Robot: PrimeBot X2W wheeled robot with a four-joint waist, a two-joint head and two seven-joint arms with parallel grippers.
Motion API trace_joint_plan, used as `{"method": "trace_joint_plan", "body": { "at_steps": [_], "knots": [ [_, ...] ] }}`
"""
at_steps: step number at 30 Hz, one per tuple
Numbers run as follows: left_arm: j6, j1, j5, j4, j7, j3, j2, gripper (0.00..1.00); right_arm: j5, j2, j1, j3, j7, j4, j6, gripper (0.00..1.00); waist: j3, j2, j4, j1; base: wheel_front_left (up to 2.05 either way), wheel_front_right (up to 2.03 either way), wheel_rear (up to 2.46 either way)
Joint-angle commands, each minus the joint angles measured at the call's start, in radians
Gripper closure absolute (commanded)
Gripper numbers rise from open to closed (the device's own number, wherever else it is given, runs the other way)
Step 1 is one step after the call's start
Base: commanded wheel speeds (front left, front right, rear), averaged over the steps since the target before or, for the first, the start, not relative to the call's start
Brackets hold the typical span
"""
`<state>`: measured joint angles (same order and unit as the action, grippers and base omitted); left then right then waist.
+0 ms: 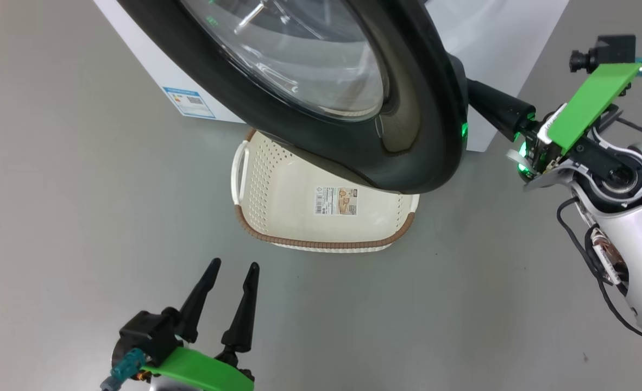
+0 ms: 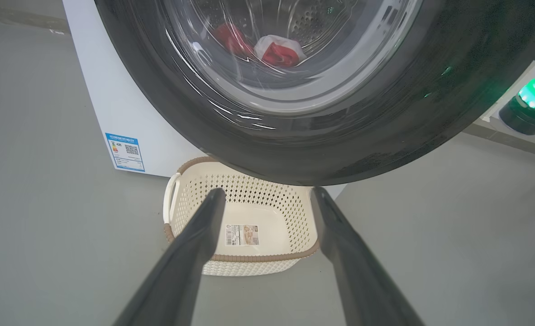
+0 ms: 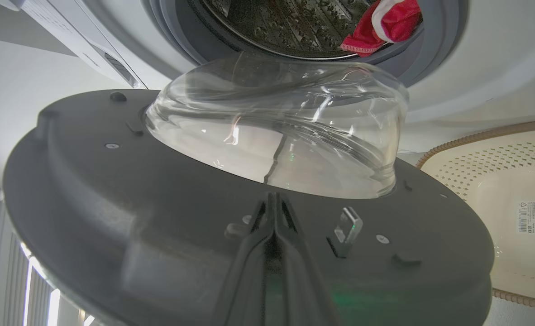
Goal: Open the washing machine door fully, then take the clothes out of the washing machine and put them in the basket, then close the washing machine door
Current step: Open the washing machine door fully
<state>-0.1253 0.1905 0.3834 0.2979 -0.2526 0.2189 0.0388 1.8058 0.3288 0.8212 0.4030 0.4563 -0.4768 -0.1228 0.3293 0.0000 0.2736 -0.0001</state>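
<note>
We think this is a test room set up for laundry. A big white washing machine [image 2: 104,90] with a small blue sticker [image 2: 125,151] stands on a bare smooth grey floor [image 1: 55,217]. A cream plastic basket with holes and a brown rim [image 1: 321,245] sits on that floor, just by the machine's front.

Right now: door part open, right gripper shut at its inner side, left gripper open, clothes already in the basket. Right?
Not quite. The basket has only a label on its floor; the clothes are inside the washing machine, as the right wrist view shows. The rest stands.
</note>
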Motion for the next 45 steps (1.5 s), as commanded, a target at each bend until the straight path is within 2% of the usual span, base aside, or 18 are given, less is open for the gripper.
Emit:
{"method": "trace_joint_plan", "body": {
  "at_steps": [1,21,40,45],
  "knots": [
    [-0.005,0.023,0.008,-0.016,-0.009,-0.027,0.011,0.0,0.009,-0.021,0.02,-0.006,0.028,0.012,-0.008,1.0,-0.002,0.0,0.005,0.0001,0.0,0.0,0.0],
    [-0.005,-0.013,0.013,-0.031,-0.009,-0.045,0.011,0.0,-0.117,-0.122,-0.126,0.034,0.138,0.086,-0.008,1.0,-0.081,0.0,0.034,0.0001,0.0,0.0,0.0],
    [-0.005,-0.046,0.015,-0.029,-0.009,-0.077,0.011,0.0,-0.168,-0.221,-0.206,0.06,0.194,0.129,-0.008,1.0,-0.127,0.0,0.099,0.0001,0.0,0.0,0.0],
    [0.007,-0.053,0.018,-0.034,-0.009,-0.087,0.011,0.0,-0.175,-0.242,-0.218,0.08,0.211,0.139,-0.008,1.0,-0.138,0.0,0.12,0.0001,0.0,0.0,0.0]
  ]
}}
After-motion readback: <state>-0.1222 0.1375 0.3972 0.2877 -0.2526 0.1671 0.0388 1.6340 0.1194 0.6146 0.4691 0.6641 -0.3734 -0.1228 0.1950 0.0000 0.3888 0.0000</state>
